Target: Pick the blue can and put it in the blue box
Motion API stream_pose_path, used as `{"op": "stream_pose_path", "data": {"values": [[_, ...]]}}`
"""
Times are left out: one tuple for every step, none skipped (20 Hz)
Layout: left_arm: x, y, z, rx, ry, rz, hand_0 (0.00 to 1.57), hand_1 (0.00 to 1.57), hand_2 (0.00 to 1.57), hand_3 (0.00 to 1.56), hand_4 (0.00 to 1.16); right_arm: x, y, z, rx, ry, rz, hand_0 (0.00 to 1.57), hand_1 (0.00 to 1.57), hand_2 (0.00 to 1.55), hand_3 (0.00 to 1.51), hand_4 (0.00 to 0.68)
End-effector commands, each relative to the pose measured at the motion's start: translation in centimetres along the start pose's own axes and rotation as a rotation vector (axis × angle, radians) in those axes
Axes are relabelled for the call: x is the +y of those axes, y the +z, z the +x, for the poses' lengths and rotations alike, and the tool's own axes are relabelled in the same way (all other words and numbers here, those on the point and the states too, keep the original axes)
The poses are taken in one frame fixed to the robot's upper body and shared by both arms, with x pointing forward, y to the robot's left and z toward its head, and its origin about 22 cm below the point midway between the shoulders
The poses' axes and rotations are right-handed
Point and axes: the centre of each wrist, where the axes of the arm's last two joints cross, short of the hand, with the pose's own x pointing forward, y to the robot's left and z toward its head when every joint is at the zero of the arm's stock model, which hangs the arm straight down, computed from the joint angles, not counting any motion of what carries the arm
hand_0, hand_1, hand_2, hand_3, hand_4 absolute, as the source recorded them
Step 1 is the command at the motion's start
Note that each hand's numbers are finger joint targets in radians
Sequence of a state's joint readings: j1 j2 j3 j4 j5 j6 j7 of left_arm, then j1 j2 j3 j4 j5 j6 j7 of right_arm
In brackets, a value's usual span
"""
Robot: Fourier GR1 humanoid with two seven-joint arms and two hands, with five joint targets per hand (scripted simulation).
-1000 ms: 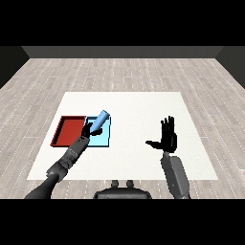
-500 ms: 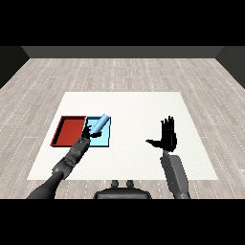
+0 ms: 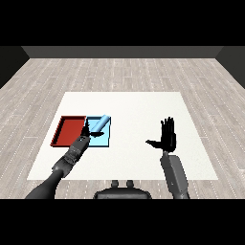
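Note:
The light blue can (image 3: 100,124) is tilted over the blue tray (image 3: 102,140), its top pointing away to the right. My left hand (image 3: 86,132) is at the tray's left edge, its fingers opened straight, no longer round the can. Whether the can touches the tray floor I cannot tell. My right hand (image 3: 168,137) is held upright over the table well to the right, fingers straight and thumb out, holding nothing.
The red tray (image 3: 69,130) lies directly left of the blue tray, touching it, with my left forearm (image 3: 67,160) coming in just below it. The white table (image 3: 129,110) ends at a wooden floor on all sides.
My left hand has lowered the can a little toward the blue tray. The right hand has not moved.

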State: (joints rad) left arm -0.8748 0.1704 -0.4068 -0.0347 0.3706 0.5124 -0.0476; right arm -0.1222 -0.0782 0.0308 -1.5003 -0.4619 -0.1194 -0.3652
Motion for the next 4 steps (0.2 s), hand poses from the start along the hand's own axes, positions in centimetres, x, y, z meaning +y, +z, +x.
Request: {"op": "stream_pose_path", "data": {"values": [[0.1, 0.0, 2.5, -0.180, 0.124, 0.043, 0.00, 0.00, 0.00, 0.00, 0.00, -0.3, 1.1, 0.3, -0.006, -0.013, 0.009, 0.00, 0.00, 0.00, 0.00, 0.000], [0.2, 0.1, 2.2, -0.262, 0.172, 0.042, 0.00, 0.00, 0.00, 0.00, 0.00, -1.0, -0.4, 0.4, 0.005, 0.003, 0.032, 0.00, 0.00, 0.00, 0.00, 0.000], [0.7, -0.1, 3.3, -0.295, 0.187, 0.042, 0.00, 0.00, 0.00, 0.00, 0.00, 0.7, 0.0, -0.2, 0.004, 0.018, 0.023, 0.00, 0.00, 0.00, 0.00, 0.000], [1.3, -0.4, 2.5, -0.305, 0.183, 0.038, 0.00, 0.00, 0.00, 0.00, 0.00, 0.7, -0.3, 0.3, 0.004, 0.033, 0.068, 0.00, 0.00, 0.00, 0.00, 0.000]]}}
